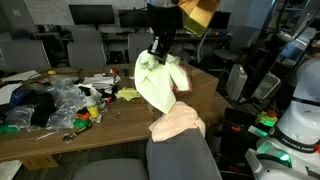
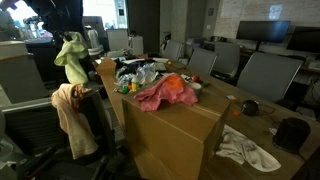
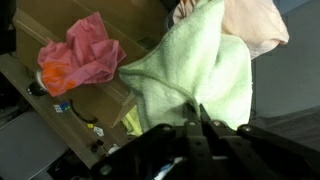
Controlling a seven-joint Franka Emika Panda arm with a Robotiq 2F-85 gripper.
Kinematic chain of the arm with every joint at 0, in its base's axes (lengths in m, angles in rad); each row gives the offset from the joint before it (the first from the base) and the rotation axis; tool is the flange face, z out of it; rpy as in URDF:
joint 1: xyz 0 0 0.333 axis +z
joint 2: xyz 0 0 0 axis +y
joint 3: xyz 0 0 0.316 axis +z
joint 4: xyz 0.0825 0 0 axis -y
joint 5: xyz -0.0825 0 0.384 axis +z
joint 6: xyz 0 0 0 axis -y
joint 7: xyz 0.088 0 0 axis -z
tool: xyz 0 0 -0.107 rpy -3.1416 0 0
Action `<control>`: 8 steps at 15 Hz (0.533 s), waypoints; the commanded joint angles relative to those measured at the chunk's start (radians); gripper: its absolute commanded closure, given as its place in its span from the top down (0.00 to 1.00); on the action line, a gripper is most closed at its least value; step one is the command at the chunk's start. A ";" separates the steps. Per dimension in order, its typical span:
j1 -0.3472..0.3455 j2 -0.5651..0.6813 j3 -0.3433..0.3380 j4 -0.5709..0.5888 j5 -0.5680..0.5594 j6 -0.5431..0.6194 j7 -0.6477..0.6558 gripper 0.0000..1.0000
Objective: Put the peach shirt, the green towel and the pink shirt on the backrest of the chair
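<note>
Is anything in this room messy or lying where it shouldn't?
Yes. The pink shirt lies crumpled on the cardboard box beside a heap of clutter. The green towel dangles bunched from the gripper, and the peach shirt sits rumpled on the backrest of the chair.

The gripper (image 3: 203,128) pinches the green towel (image 3: 195,75), which hangs in a soft bunch. The pink shirt (image 3: 88,52) lies crumpled on the cardboard box near its edge, with its orange patch (image 3: 55,76) showing. The peach shirt (image 3: 255,25) peeks out just behind the towel.
</note>
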 commanded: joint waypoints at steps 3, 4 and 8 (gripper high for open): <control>0.050 0.061 0.017 0.101 0.001 -0.069 -0.104 0.01; 0.062 0.067 0.022 0.113 0.005 -0.077 -0.126 0.01; 0.104 0.094 0.040 0.150 0.011 -0.105 -0.190 0.01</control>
